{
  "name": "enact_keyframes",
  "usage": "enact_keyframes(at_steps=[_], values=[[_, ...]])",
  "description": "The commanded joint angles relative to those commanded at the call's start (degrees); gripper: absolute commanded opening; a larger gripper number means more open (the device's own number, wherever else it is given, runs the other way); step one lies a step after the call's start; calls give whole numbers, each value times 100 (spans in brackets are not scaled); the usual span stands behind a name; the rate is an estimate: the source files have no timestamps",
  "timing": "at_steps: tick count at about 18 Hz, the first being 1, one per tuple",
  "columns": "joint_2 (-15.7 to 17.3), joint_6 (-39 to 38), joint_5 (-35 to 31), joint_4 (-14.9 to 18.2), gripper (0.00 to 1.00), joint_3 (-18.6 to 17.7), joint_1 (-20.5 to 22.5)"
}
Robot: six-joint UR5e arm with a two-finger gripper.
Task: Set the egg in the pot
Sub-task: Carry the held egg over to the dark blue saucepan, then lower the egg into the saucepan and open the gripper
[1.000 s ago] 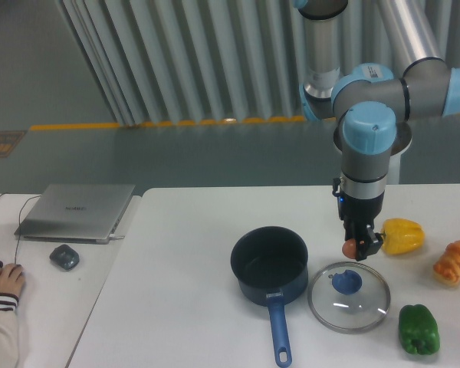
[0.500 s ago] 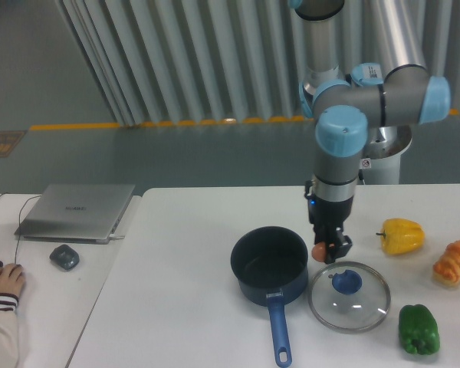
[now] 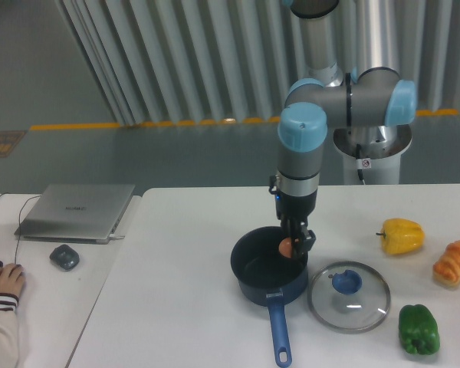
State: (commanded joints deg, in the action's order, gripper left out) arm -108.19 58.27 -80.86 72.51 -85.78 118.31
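camera | hand grips egg over pot

An orange-brown egg is seen against a dark navy pot with a blue handle. The arm is coloured grey with light blue caps, its gripper black. A blue knob is borne by the clear glass lid. A yellow pepper, a green pepper, orange-brown bread and a silver laptop are set on the white table.
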Motion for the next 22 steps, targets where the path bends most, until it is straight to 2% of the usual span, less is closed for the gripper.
enact_keyframes(at_steps=[12,22], values=[[-290,-150,-44,-44,36,-61,-352],[-510,-141,-35,-167,36,-140,-396]])
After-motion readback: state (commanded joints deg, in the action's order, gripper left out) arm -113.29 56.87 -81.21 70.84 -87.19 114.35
